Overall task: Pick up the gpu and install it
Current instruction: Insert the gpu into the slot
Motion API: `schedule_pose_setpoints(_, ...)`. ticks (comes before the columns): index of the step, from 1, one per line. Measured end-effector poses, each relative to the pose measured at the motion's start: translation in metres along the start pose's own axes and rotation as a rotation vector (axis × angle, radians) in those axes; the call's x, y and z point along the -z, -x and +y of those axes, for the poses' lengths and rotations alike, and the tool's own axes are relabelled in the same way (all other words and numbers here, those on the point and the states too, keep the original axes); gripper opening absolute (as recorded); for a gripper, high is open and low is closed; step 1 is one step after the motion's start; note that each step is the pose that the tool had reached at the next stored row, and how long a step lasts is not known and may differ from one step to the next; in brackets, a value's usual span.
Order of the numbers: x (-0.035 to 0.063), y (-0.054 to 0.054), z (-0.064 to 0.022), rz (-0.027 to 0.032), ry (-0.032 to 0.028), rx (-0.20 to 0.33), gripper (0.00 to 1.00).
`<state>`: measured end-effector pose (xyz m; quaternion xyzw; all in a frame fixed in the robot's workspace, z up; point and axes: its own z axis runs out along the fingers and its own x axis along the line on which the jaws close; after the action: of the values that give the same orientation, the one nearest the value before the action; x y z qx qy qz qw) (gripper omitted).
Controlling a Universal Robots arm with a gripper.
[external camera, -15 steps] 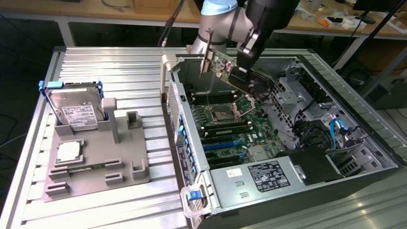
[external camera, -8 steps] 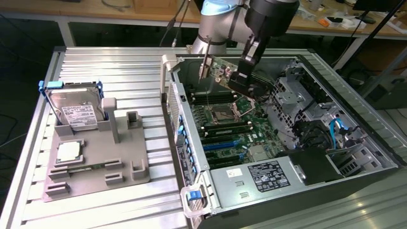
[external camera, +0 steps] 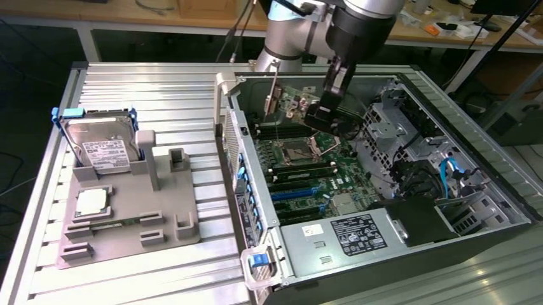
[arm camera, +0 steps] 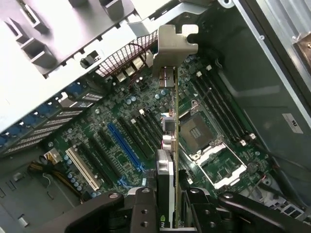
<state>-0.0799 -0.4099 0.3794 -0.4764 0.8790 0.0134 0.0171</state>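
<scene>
The claw (arm camera: 170, 213) pinched the gpu (arm camera: 167, 160) over the motherboard (arm camera: 121, 131) inside the open case (external camera: 231, 136). In the exterior view, the hard drive (external camera: 98, 143) stood at the case's nine o'clock on the surface (external camera: 144, 82).

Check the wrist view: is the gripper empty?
No, the gripper clamps the gpu edge-on above the motherboard.
</scene>
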Motion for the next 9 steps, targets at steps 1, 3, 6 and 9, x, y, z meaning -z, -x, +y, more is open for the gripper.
schedule_pose_setpoints(1,-0.0017,0.0,-0.0005,0.0002,0.0005,0.011,0.27)
schedule_pose_setpoints(3,-0.0053,0.001,-0.0017,0.0007,0.0015,0.033,0.27)
schedule_pose_setpoints(6,-0.0146,0.004,-0.0066,0.0017,0.0044,0.084,0.27)
schedule_pose_setpoints(9,-0.0196,0.005,-0.0089,0.0021,0.0058,0.112,0.27)
